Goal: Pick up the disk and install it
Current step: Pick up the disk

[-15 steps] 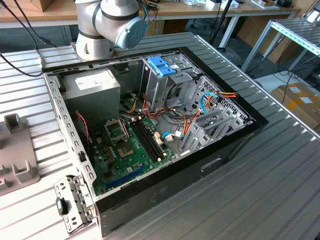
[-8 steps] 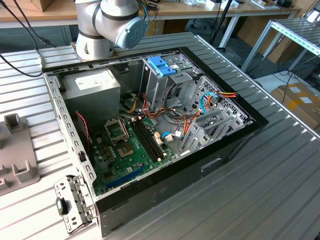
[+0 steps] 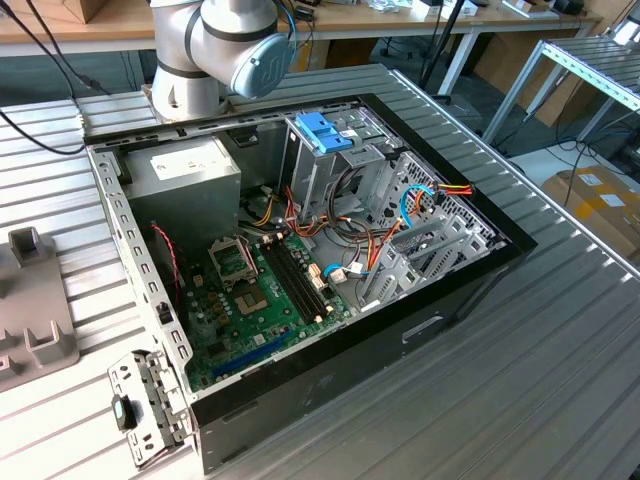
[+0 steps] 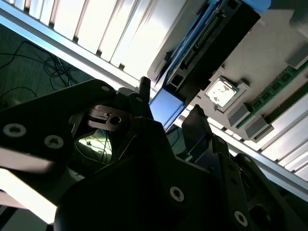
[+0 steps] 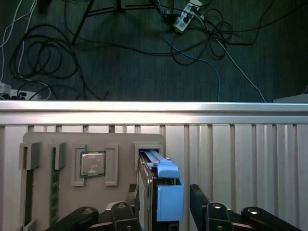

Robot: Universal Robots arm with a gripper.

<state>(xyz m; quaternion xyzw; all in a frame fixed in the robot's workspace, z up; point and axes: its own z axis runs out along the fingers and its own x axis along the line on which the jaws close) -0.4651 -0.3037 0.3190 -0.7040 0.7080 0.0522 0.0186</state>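
The jaws stand apart either side of the thin light-blue-framed dark disk (image 5: 168, 199), probably stiff and light; grip its flat faces.

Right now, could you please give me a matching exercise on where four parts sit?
Things:
1 thin disk in light blue plastic carrier
2 square silver processor chip
3 long green memory stick
4 chunky blue plastic latch
Places:
A flat in a square tray recess
B inside the open computer case
C on edge, straddled by the gripper
D in a narrow tray slot
Pairs: 1-C; 2-A; 3-D; 4-B
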